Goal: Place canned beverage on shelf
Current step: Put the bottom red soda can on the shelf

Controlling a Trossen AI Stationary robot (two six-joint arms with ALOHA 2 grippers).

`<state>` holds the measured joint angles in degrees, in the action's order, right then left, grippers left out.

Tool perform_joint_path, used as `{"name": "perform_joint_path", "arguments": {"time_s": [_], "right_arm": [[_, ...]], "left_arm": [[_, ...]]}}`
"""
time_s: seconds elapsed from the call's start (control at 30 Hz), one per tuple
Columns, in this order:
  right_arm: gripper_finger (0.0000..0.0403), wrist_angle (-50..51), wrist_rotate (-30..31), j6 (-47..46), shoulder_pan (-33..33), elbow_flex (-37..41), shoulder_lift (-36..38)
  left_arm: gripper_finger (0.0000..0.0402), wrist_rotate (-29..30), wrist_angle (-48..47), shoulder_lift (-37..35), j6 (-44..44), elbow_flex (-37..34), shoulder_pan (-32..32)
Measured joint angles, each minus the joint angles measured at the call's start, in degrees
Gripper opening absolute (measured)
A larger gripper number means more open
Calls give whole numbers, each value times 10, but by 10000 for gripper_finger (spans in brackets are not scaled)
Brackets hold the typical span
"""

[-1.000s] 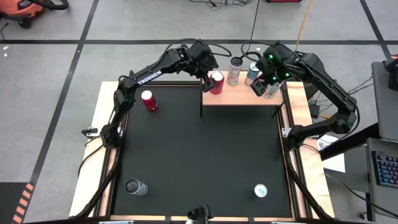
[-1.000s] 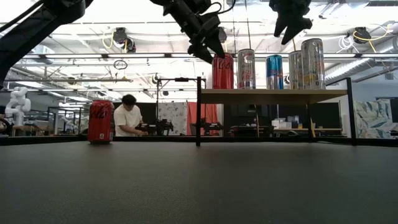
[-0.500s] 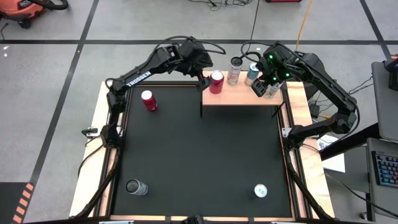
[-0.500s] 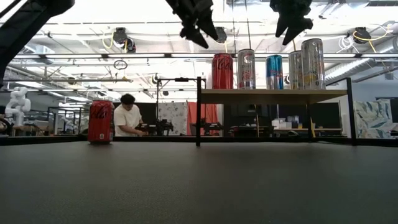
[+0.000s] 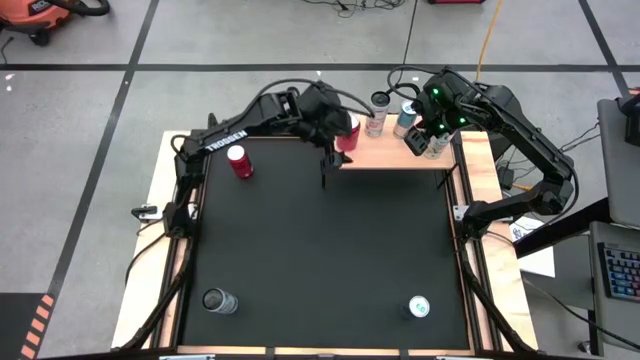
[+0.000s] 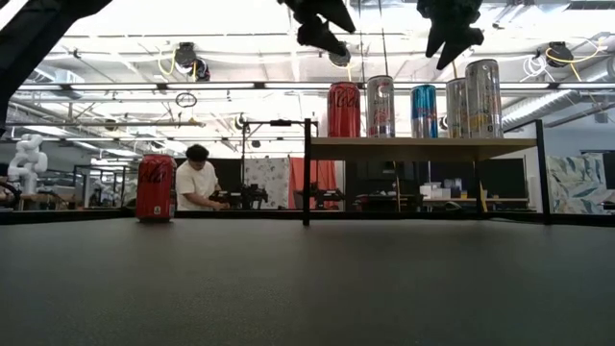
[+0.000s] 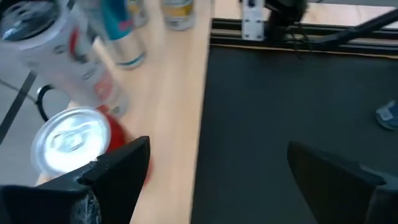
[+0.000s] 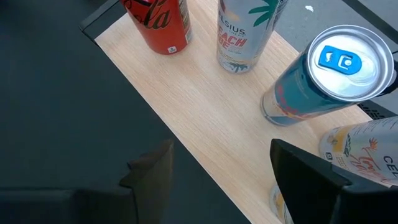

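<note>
The pale-wood shelf (image 5: 400,157) stands at the table's far right on black supports. Upright on it are a red can (image 6: 344,109), a white slim can (image 6: 381,106), a blue can (image 6: 424,111) and silver cans (image 6: 476,98). My left gripper (image 6: 322,21) hangs open above the shelf's left end, over the red can (image 7: 71,140), with nothing between its fingers (image 7: 124,168). Over the silver cans at the shelf's right end, my right gripper (image 6: 452,43) is open and holds nothing. A second red can (image 5: 238,160) stands on the table at the far left.
Two more cans stand on the black table, one near the front left corner (image 5: 219,300) and one near the front right corner (image 5: 418,306). The shelf's black post (image 6: 307,173) stands at its left end. A person (image 6: 199,180) is in the room behind.
My left gripper has risen from beside the top of the red can on the shelf to well above it, staying open. The red can stands where it was. My right gripper has kept still.
</note>
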<state>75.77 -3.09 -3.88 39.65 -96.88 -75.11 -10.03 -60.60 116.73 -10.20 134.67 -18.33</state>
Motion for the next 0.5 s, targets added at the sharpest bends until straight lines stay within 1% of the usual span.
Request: {"name": "perform_joint_path", "arguments": {"time_s": [0.1,0.2,0.5], "right_arm": [[251,0,0,-6,0,0,0],[251,7,0,-11,0,0,0],[251,25,0,-11,0,0,0]], "left_arm": [[375,0,2,3,-13,0,8],[363,0,0,9,-22,0,12],[296,-7,-1,40,-49,0,16]]}}
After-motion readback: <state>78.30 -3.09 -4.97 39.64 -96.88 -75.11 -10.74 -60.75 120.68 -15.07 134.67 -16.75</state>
